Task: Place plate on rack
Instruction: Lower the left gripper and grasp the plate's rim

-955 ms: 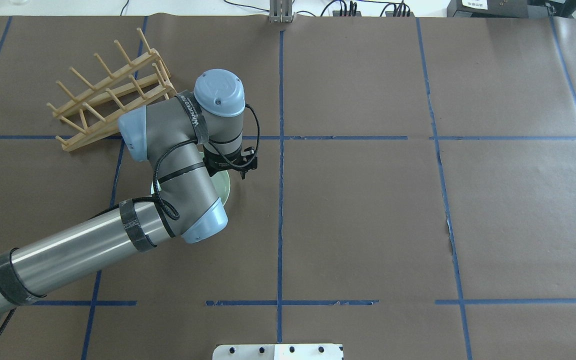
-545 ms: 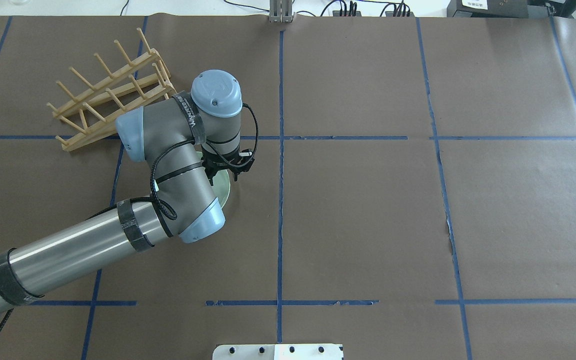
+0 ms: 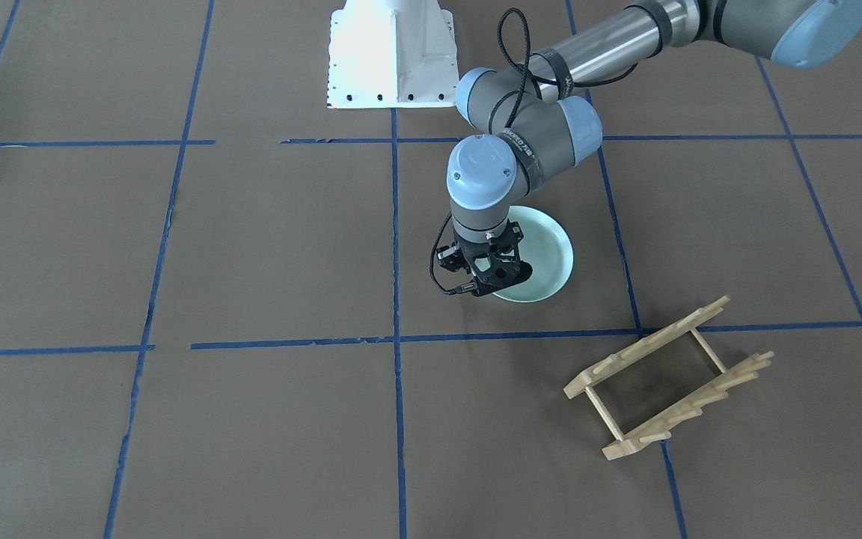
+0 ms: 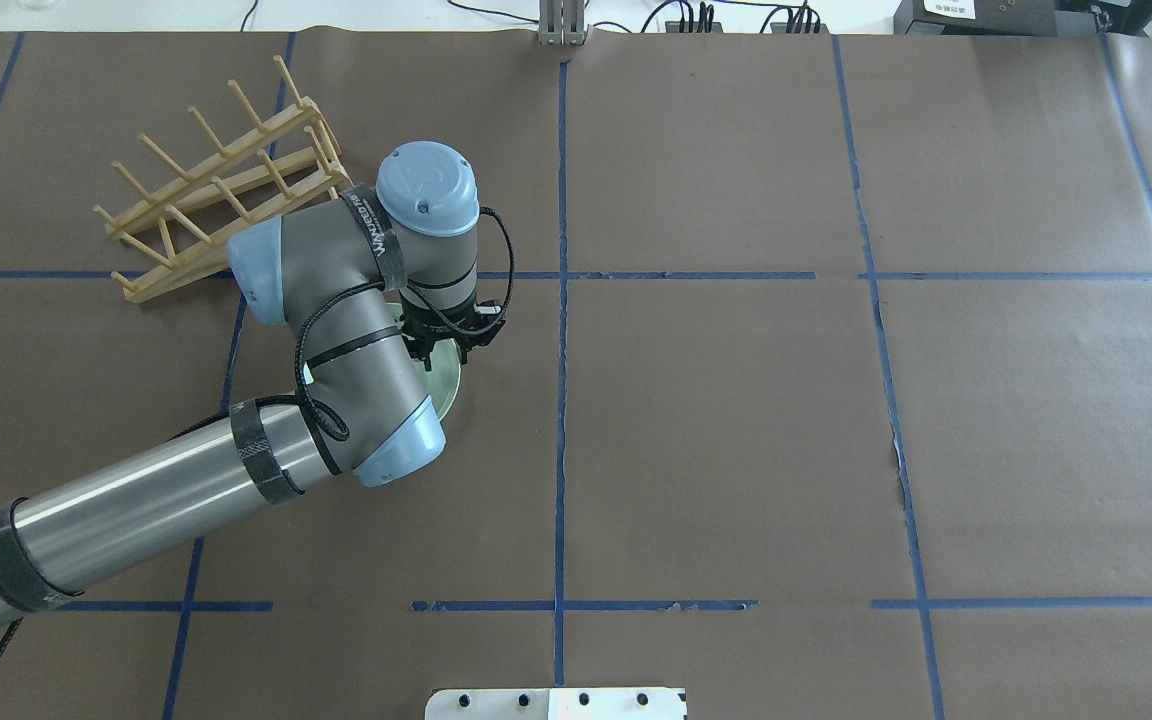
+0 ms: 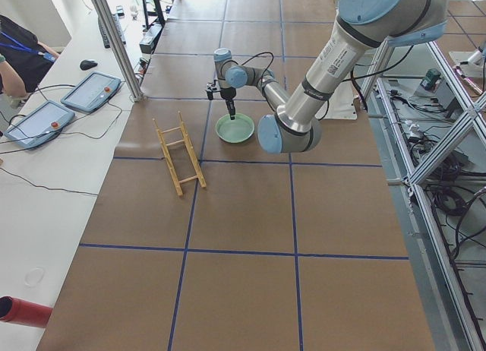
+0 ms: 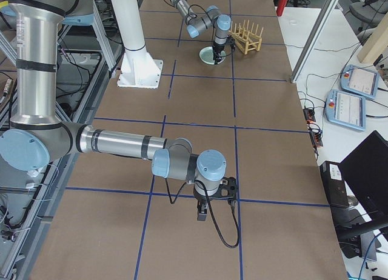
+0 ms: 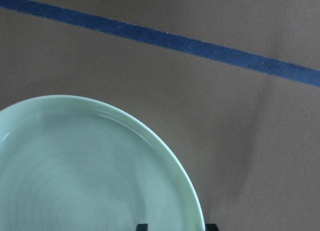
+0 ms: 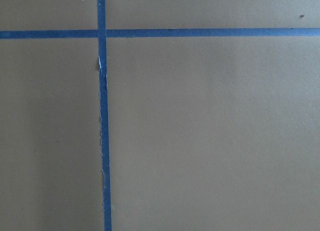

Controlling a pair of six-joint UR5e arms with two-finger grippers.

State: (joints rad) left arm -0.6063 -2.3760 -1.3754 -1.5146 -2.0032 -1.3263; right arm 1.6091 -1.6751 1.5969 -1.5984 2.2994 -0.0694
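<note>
The pale mint-green plate (image 3: 547, 251) lies flat on the brown paper, also in the overhead view (image 4: 448, 378) and the left wrist view (image 7: 90, 181). My left gripper (image 3: 497, 287) points down at the plate's edge farthest from the rack. In the left wrist view its two dark fingertips (image 7: 141, 226) stand apart with the rim between them, and it is closing. The light-wood rack (image 3: 648, 344) stands empty beyond the plate, to the left in the overhead view (image 4: 171, 272). My right gripper (image 6: 203, 214) shows only in the exterior right view, far from both; I cannot tell whether it is open or closed.
Blue tape lines (image 4: 561, 300) cross the brown paper. The white robot base (image 3: 390, 52) stands at the table's near edge. The left arm's wrist (image 4: 336, 330) covers most of the plate from above. The right wrist view shows only paper and tape (image 8: 102, 116).
My left gripper has moved a little to the left in the overhead view, onto the plate's rim. The plate and rack have not moved.
</note>
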